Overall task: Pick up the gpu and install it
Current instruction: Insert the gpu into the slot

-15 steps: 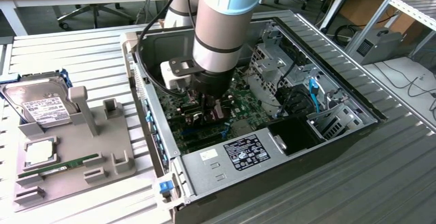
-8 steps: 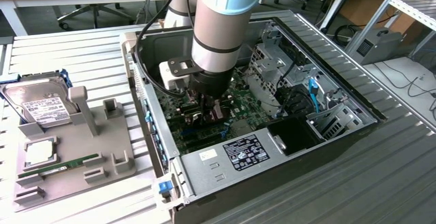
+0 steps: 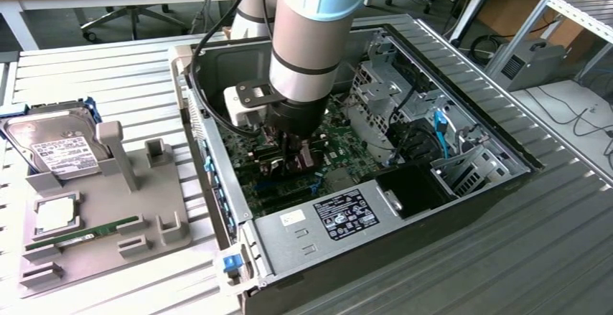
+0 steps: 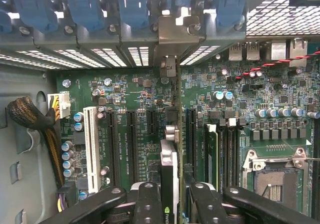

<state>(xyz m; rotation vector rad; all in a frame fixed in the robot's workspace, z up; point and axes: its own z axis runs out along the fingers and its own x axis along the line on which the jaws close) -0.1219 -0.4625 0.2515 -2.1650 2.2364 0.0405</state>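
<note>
The gpu (image 4: pixel 170 159) appears edge-on in the wrist view, a thin black card standing upright over the green motherboard (image 4: pixel 240 108). It runs along a black expansion slot, and its pale metal bracket (image 4: pixel 171 38) sits against the case's rear slot openings. My gripper (image 4: pixel 170 206) is shut on the card, one black finger (image 4: pixel 147 204) on each side of it. In the exterior view my gripper (image 3: pixel 292 153) reaches down inside the open PC case (image 3: pixel 383 214), with the gpu (image 3: pixel 303 161) low between the fingers. Whether the card is seated in the slot I cannot tell.
A grey fixture tray (image 3: pixel 153 207) at the exterior view's left holds a hard drive (image 3: pixel 59 146), a CPU (image 3: pixel 56 214) and a green RAM stick (image 3: pixel 82 234). Inside the case are a drive cage (image 3: pixel 383 92), blue slot clips (image 4: pixel 132 8), a white slot (image 4: pixel 91 149) and a braided cable bundle (image 4: pixel 30 116).
</note>
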